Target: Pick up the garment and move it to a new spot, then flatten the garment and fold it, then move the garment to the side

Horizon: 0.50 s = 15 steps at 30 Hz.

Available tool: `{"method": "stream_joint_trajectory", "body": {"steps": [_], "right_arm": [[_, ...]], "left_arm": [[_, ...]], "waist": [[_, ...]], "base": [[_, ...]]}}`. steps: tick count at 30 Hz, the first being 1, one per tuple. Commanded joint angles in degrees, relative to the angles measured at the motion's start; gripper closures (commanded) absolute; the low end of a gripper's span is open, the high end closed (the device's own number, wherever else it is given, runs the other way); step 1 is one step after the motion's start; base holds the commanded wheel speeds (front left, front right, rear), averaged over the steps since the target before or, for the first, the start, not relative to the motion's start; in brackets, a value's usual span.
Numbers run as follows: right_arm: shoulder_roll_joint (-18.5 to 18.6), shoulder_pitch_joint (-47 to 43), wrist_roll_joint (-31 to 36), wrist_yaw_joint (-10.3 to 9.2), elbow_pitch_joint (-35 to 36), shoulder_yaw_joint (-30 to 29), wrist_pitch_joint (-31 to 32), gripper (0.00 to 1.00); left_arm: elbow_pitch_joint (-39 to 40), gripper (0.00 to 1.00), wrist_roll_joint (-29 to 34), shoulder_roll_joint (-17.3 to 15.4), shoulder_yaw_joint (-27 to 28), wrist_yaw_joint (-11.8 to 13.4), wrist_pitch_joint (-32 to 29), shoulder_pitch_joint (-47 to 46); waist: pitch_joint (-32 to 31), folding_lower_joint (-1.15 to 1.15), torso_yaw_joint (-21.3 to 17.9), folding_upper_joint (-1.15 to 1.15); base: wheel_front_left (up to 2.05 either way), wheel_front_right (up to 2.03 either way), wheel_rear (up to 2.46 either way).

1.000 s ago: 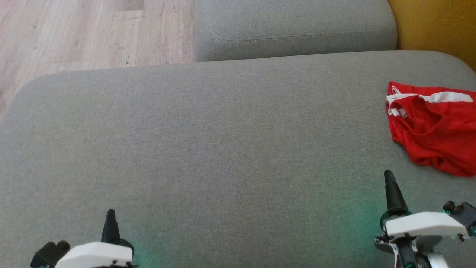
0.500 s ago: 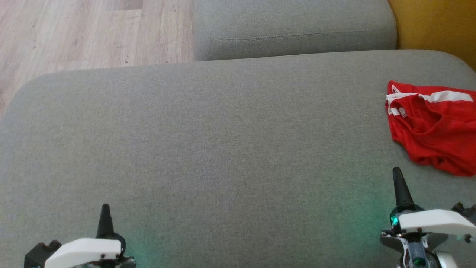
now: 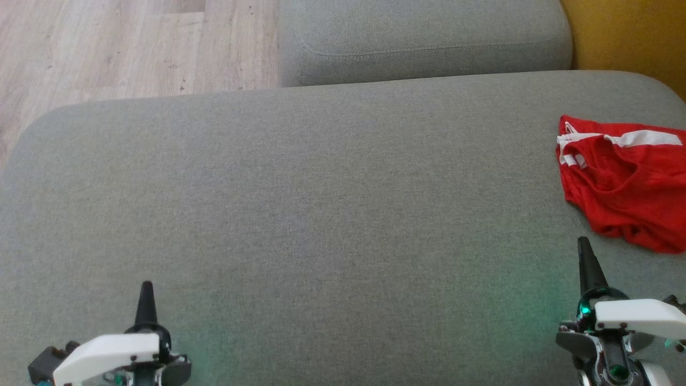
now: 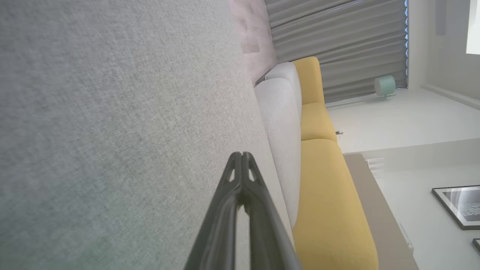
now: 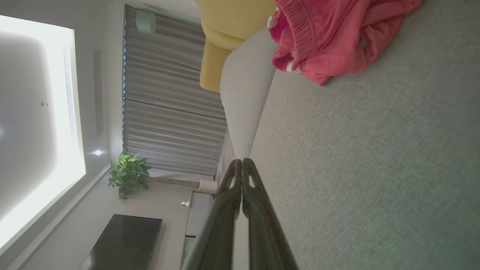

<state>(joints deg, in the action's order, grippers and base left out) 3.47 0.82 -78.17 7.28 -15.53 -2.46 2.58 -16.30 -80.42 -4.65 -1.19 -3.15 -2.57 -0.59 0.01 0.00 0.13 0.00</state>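
Note:
A red garment point(image 3: 627, 187) with white trim lies crumpled at the right edge of a wide grey cushion point(image 3: 321, 203), partly cut off by the head view's edge. The right wrist view shows the garment point(image 5: 330, 41) at its top right. My right gripper point(image 3: 584, 246) hovers just in front of the garment, apart from it, tips pressed together and holding nothing; its fingertips point(image 5: 242, 165) also meet in the right wrist view. My left gripper point(image 3: 146, 289) stands shut and empty at the lower left, far from the garment, its fingertips point(image 4: 242, 157) meeting over bare cushion.
A second grey cushion point(image 3: 423, 37) sits behind the wide one. Wooden floor point(image 3: 118, 48) lies at the upper left, beyond the cushion's rounded edge. Yellow upholstery point(image 3: 627, 37) rises at the upper right. The cushion's middle and left offer broad free room.
Both grippers have drifted outward: the left one up and left, the right one to the right, nearer the garment. The garment has not moved.

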Motion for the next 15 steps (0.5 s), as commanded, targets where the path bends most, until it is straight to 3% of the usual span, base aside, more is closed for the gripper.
{"method": "stream_joint_trajectory", "body": {"steps": [1, 15], "right_arm": [[1.0, 3.7, -1.8, 0.17, 1.8, 0.5, 0.3, 1.00], [0.9, 4.7, -11.0, 0.20, 1.7, -1.2, 1.6, 1.00]], "left_arm": [[2.0, 1.00, -1.3, -0.1, 2.6, -0.9, -0.5, -3.4], [2.2, 1.00, -8.4, 0.9, 5.7, -3.2, -2.6, -4.8]], "waist": [[0.0, 0.00, 0.0, 0.00], [0.1, 0.00, -0.1, 0.00]], "base": [[0.00, 0.00, 0.00], [0.00, 0.00, 0.00]]}}
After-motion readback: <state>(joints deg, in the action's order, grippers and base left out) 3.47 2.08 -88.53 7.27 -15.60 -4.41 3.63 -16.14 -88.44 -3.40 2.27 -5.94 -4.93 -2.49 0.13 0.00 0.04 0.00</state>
